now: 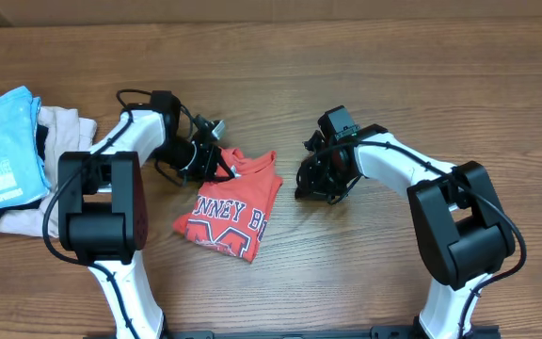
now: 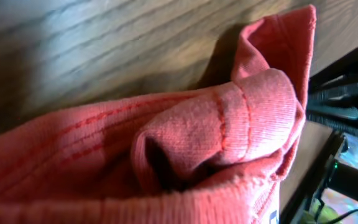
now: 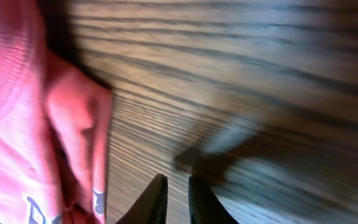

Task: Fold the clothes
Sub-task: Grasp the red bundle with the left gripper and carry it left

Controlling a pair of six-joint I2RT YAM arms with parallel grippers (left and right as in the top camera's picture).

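The coral-red T-shirt (image 1: 229, 212) lies folded small at the table's middle, white-and-dark lettering up. My left gripper (image 1: 216, 163) sits at the shirt's upper left edge. In the left wrist view bunched red fabric (image 2: 229, 124) with a ribbed hem fills the frame and hides the fingers, so the gripper appears shut on it. My right gripper (image 1: 310, 181) rests low over bare wood just right of the shirt. Its fingertips (image 3: 160, 186) stand almost together, only a thin slit between them, and hold nothing. The shirt's edge (image 3: 73, 118) lies to their left.
A light blue printed tee (image 1: 3, 151) lies on a beige garment (image 1: 69, 127) at the table's left edge. Both white-and-black arms reach in from the near edge, on either side of the shirt. Black arm hardware (image 2: 347, 93) shows at the left wrist view's right side.
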